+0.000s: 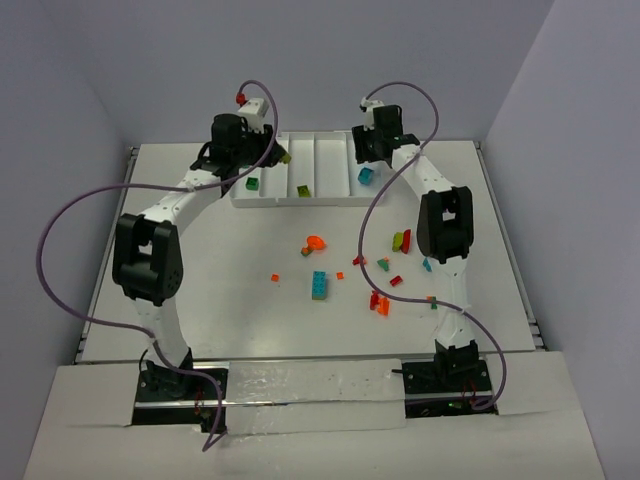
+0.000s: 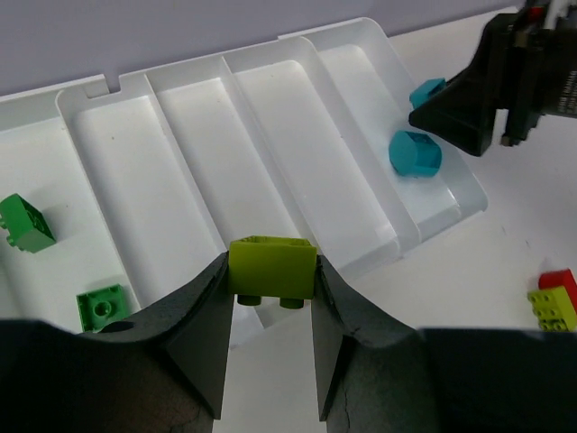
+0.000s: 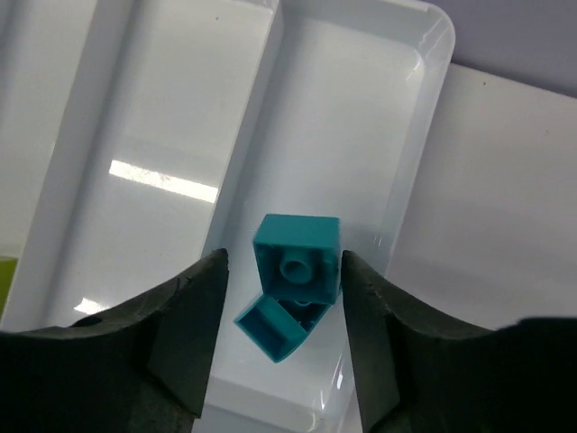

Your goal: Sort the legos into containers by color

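Green plastic bricks (image 2: 25,223) and teal bricks (image 3: 296,262) are lodged in the white divided tray (image 2: 225,65), a lime brick (image 2: 271,263) is clamped above it by the left gripper (image 2: 270,280), the right gripper (image 3: 284,260) is parted, and many loose bricks (image 1: 319,285) are left on the table (image 1: 220,260).

The tray (image 2: 225,68) is plain white, and so is the table (image 1: 220,280). The left gripper (image 2: 270,275) is black and holds a lime brick (image 2: 271,262). In the tray lie a dark green brick (image 2: 25,223), a lighter green brick (image 2: 102,307), a teal brick (image 3: 297,262) and a teal block (image 3: 270,332). On the table are an orange piece (image 1: 315,243), a teal bar (image 1: 319,285) and a red-and-lime stack (image 2: 554,302). The arms (image 1: 175,205) are white with black joints. Their cables (image 1: 42,258) are purple.
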